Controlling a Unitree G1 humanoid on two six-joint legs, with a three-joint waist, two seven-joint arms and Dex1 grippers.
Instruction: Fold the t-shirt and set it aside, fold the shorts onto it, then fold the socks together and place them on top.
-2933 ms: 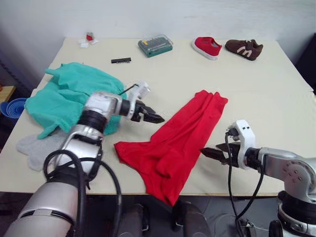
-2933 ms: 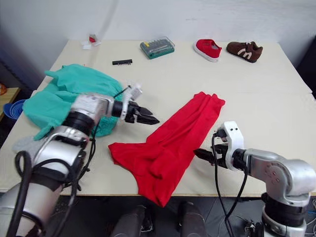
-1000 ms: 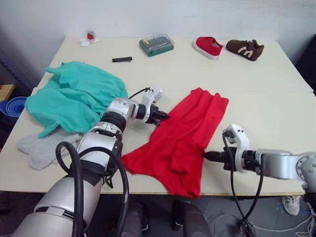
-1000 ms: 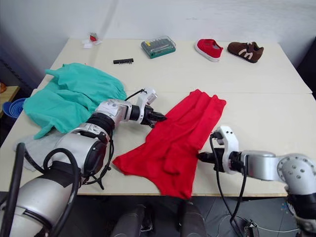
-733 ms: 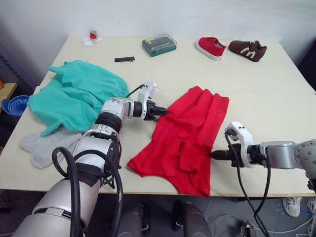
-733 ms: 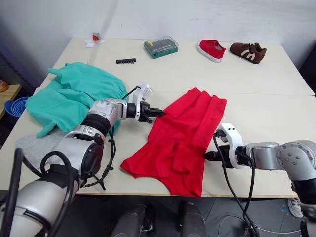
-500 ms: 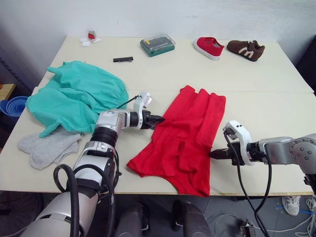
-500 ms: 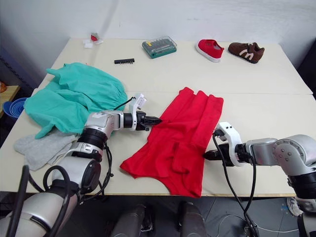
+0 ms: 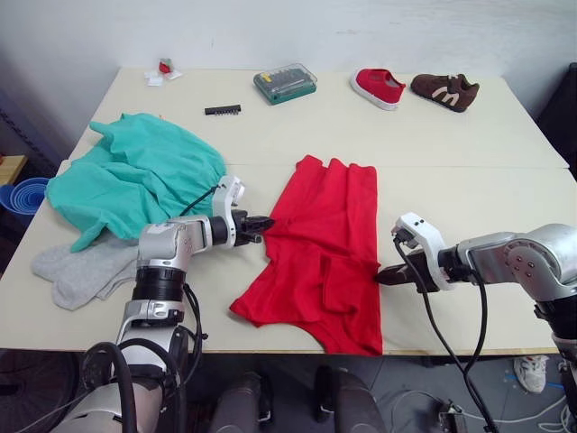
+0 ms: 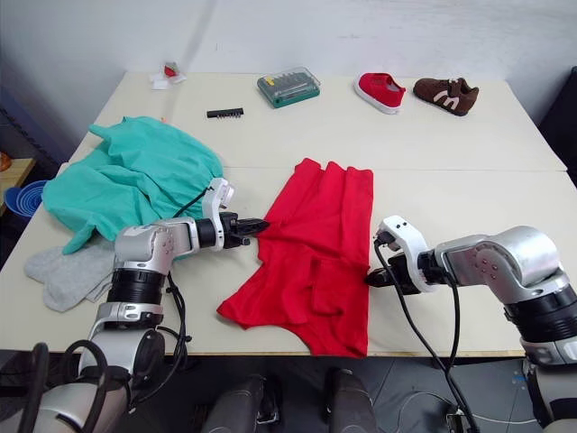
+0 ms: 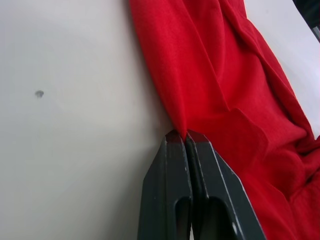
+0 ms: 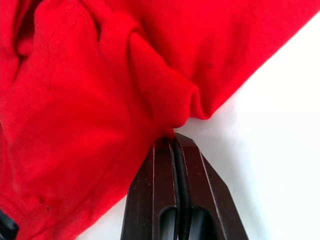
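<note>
Red t-shirt (image 9: 328,248) pinched by left hand (image 11: 185,136), right hand (image 12: 173,139); wrist views confirm.

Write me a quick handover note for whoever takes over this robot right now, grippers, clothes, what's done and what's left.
Left gripper: shut on the left edge of the t-shirt.
Right gripper: shut on the t-shirt's right edge.
The t-shirt lies rumpled in the middle of the table, its near end at the front edge. Not folded yet.
The shorts are heaped at the left side, untouched.
The socks lie flat at the near left, partly under the shorts.
Nothing is finished. Left: fold the t-shirt and set it aside, fold the shorts onto it, then fold the socks together on top.
</note>
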